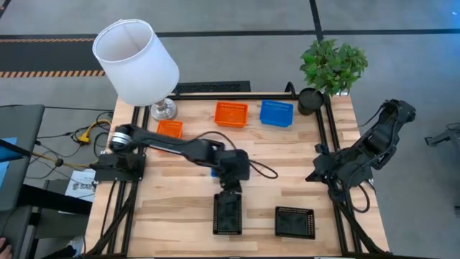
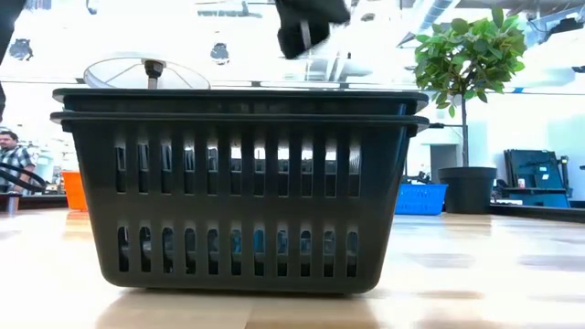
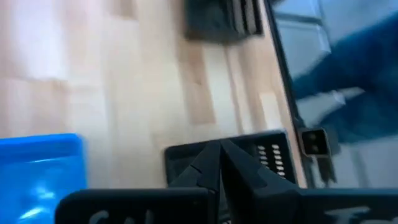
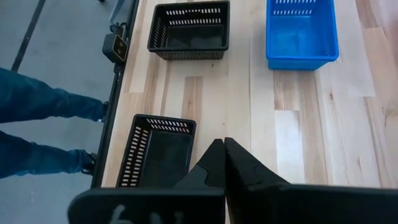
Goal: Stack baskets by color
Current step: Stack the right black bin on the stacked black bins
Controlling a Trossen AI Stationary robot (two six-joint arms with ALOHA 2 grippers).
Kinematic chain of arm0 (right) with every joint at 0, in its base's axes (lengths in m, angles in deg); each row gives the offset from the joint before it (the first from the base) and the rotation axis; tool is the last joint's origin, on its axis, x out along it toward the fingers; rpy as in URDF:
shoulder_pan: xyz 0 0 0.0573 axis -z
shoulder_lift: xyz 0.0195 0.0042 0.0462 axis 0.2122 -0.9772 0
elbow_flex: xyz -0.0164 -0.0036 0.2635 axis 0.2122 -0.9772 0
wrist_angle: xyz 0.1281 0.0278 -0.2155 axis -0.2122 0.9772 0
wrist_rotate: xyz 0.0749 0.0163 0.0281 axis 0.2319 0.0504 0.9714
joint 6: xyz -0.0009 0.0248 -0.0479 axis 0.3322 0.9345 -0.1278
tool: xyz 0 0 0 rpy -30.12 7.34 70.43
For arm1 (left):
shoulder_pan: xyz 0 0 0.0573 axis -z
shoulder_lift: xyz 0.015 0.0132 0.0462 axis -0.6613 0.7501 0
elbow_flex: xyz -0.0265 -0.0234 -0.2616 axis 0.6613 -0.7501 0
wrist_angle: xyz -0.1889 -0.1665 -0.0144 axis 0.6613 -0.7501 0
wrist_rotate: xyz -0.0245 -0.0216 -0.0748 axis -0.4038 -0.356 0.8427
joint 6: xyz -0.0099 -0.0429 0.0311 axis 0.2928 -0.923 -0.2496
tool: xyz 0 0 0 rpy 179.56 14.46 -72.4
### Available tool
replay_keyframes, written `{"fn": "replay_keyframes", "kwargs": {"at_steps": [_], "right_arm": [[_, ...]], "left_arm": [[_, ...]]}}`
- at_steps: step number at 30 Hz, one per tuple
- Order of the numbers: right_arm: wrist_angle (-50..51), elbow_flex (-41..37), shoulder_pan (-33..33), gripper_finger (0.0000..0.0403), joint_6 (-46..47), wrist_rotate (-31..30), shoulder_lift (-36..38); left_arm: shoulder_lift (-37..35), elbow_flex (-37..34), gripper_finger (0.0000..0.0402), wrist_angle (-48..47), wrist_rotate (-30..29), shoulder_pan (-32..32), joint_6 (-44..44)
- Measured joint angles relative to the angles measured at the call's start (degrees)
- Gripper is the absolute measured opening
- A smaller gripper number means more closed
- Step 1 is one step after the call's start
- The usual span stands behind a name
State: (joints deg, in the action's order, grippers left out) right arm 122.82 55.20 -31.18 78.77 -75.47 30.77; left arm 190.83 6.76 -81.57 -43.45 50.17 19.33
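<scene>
Two black rectangular slotted plastic baskets [image 1: 228,216] sit nested one inside the other on the pale wooden bench [image 1: 172,194], their two rims showing one just above the other in the low view. The left pincer [image 1: 230,193] hangs over the far end of this black stack. Its fingers [image 3: 205,163] are pressed together with no gap and hold nothing, and in the low view it is clear of the upper rim, not touching it. A third black slotted basket [image 1: 295,221] lies alone just to the right of the stack. Beyond the stack, well apart from it, a red-orange mesh basket [image 1: 231,114] and a blue mesh basket [image 1: 276,113] stand side by side. A second red-orange basket [image 1: 169,128] lies beyond the stack to its left, by the foot of a lamp with a white shade [image 1: 136,57]. The right pincer [image 1: 314,175] waits to the right of the stack, over the bench just inside its right-hand rail. Its fingers [image 4: 239,168] are closed tight and empty. A potted green plant [image 1: 332,65] stands far beyond the stack on the right.
</scene>
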Motion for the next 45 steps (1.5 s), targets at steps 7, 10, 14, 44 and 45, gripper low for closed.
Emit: {"fn": "replay_keyframes", "kwargs": {"at_steps": [7, 10, 14, 44, 45], "right_arm": [[-1.5, 0.0, 0.9, 0.0012, -1.1, -0.1, -4.8], [-1.7, 0.0, 0.9, 0.0022, -1.2, -0.1, -7.8], [-1.7, 0.0, 2.1, 0.0046, 2.0, 0.0, -11.8], [-23.1, -23.0, -1.3, 0.018, 18.6, 11.0, -17.2], [-23.6, -23.6, -1.3, 0.0179, 18.5, 11.3, -17.6]], "left_arm": [[-9.0, -0.3, 0.0, -6.1, -15.3, 4.3, -1.0], [-11.4, -1.0, 0.0, -11.3, -18.0, 5.9, 0.5], [-17.4, -7.3, 0.0, -11.2, -18.4, 7.8, 0.3], [-40.9, -43.6, 0.0055, 32.1, -25.0, 3.3, -1.2], [-40.9, -43.6, 0.0059, 32.1, -24.5, 3.0, -1.8]]}}
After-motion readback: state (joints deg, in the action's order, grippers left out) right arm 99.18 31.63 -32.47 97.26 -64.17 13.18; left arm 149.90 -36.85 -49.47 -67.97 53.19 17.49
